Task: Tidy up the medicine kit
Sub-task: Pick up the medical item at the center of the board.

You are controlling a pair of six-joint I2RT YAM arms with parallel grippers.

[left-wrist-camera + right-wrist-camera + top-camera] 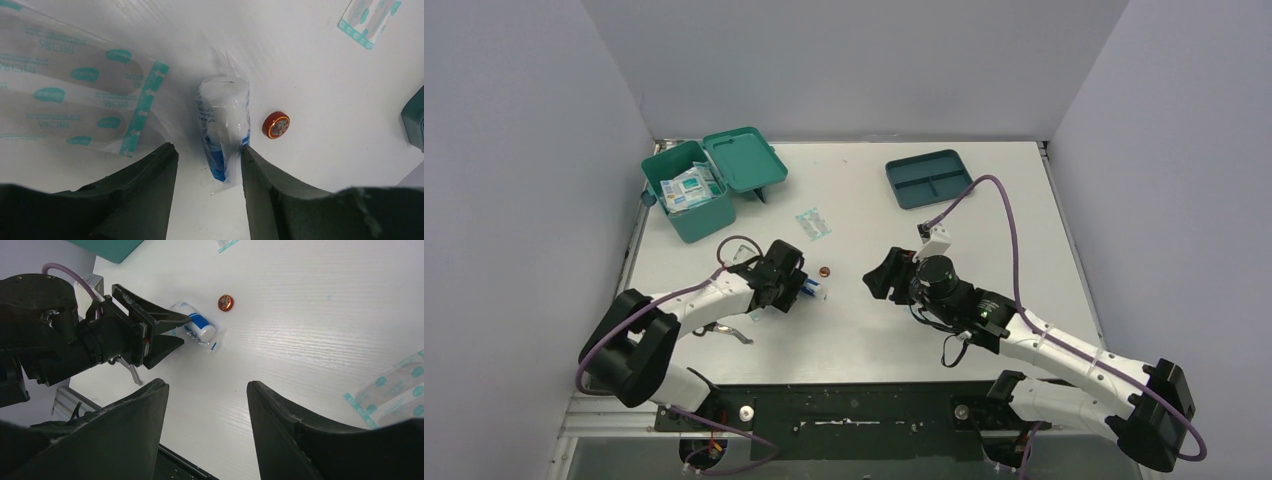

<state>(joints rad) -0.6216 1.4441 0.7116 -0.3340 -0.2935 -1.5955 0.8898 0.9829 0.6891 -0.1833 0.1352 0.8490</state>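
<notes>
Overhead, the kit (694, 190) sits at ten o'clock on the white table (984, 250), a boxy teal plastic case with its flat lid (744, 158) swung open towards two o'clock and glossy white-and-teal packets lying inside. A flatter, darker tray (929, 178) with moulded dividers lies at one o'clock, well apart from it. Near the table's middle the left gripper (207, 155) has its black, wedge-shaped jaws spread around the near end of a roll (223, 125), a soft white cylinder with a blue band, sealed in crinkled clear film. One finger touches the film while the other stands off, so nothing is pinched. Just beside the roll, at three o'clock in the left wrist view, lies a tin (276, 124), small, round and red with a gold rim. Translucent plaster strips (75, 95) with teal print lie flat at nine o'clock there, and another strip (813, 224) lies between the kit and the tin. The right gripper (206, 387) hangs over bare, faintly grained tabletop, its jaws wide and holding nothing, pointing at the roll from the opposite side.
</notes>
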